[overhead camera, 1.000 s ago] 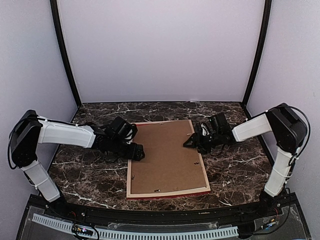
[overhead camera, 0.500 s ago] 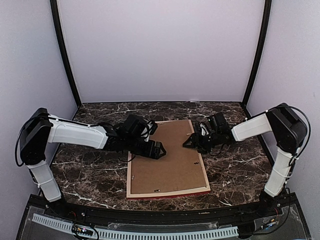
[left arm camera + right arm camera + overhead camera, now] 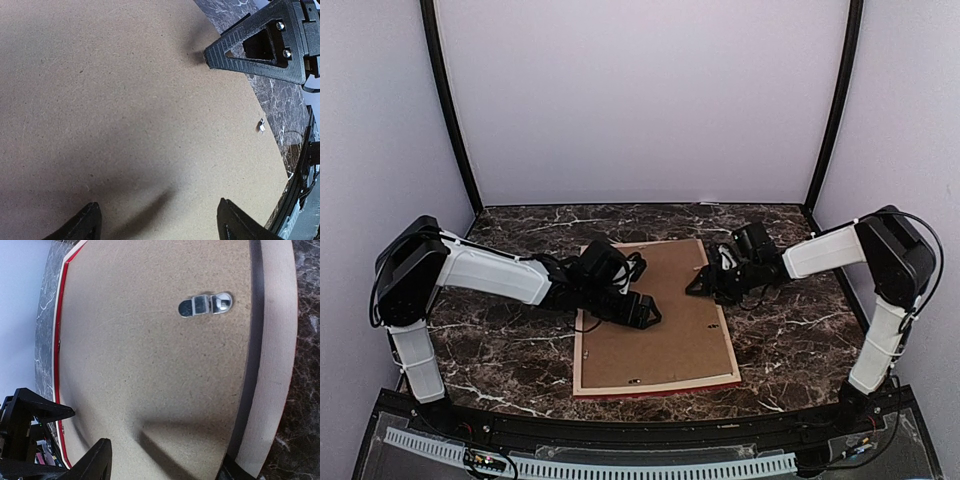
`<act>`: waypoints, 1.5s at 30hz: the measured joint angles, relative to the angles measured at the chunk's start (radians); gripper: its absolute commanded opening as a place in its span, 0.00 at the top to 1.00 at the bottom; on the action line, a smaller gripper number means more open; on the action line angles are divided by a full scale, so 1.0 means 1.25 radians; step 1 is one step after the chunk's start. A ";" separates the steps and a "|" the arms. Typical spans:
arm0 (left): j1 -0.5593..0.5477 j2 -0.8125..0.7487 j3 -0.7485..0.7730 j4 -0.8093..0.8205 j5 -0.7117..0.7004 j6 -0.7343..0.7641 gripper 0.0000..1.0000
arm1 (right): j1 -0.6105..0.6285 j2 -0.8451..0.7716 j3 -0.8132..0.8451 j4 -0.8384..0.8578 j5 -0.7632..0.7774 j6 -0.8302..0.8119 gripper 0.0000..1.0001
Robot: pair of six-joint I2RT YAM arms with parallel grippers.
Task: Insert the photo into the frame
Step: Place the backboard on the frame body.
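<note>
Dark marble table [image 3: 790, 340], frame [image 3: 660, 383] lying face down at centre

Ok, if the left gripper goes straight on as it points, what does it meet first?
Probably the backing board, which fills the wrist view ahead of the left gripper. The right gripper lies farther along that line, but depth is unclear.

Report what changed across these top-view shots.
The left arm reached further right: its jaws, open, travelled from the left rail of the frame towards the middle of the backing board. Nothing was gripped or released. The right arm barely shifted, its jaws open at the board's right edge; frame and board lie as before.
</note>
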State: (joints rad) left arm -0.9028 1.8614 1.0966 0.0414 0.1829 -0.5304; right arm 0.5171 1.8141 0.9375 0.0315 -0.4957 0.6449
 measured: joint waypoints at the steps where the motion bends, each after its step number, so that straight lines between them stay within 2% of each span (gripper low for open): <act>1: 0.000 0.000 -0.002 0.002 0.000 -0.002 0.18 | 0.000 -0.002 0.001 -0.009 0.004 -0.004 0.39; 25: 0.000 -0.003 -0.046 0.048 -0.034 -0.011 0.18 | 0.000 -0.094 0.056 -0.181 0.137 -0.094 0.34; 34: 0.000 -0.032 -0.046 -0.016 -0.074 0.004 0.17 | 0.000 -0.113 0.059 -0.219 0.208 -0.136 0.26; 45: 0.032 -0.148 -0.040 -0.125 -0.176 0.062 0.12 | 0.000 -0.125 0.059 -0.221 0.289 -0.184 0.19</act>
State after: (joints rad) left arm -0.8631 1.6760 1.0470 -0.1146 -0.0368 -0.4526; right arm 0.5175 1.6585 1.0115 -0.2447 -0.1349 0.4152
